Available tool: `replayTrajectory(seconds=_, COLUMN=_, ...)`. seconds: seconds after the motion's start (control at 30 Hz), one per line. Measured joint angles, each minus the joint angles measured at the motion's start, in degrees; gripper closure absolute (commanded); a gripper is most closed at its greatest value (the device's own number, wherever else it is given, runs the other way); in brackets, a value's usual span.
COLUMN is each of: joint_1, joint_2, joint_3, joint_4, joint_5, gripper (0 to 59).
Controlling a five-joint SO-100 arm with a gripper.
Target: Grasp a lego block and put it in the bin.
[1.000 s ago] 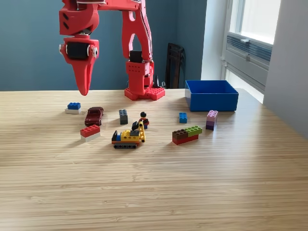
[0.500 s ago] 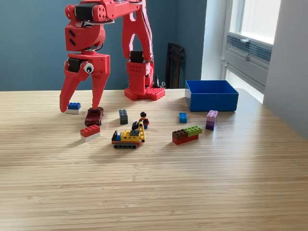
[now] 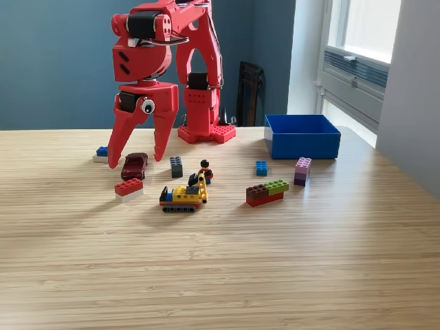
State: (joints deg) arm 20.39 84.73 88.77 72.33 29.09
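We see the red gripper (image 3: 136,163) hanging jaws spread wide and empty, straddling a dark red toy car (image 3: 134,166) on the wooden table (image 3: 220,268); the blue bin (image 3: 302,135) sits well apart at the exterior view's right.

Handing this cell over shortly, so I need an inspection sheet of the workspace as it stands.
Surface: light wooden table, front bare.
Job's things: blue bin at the exterior view's right, nothing visible inside; dark red toy car, red-white block, grey block, small blue block, purple stack, brown-green-red stack.
Clutter: yellow digger model, minifigure.
Grippers: gripper open, tips straddling the car, holding nothing.
Cables: dark wires at the arm's upper joint.
Surroundings: blue wall, window at right.
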Motion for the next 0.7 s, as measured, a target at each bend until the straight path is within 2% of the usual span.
replayTrajectory(seconds=0.33, joint_1=1.93, joint_2=-0.35, joint_3=0.00, joint_4=-0.53, joint_5=0.00, gripper=19.5)
replayTrajectory(seconds=0.7, joint_1=3.43, joint_2=-11.69, joint_3=-5.19, joint_4=-0.53, joint_5=-1.05, gripper=20.4)
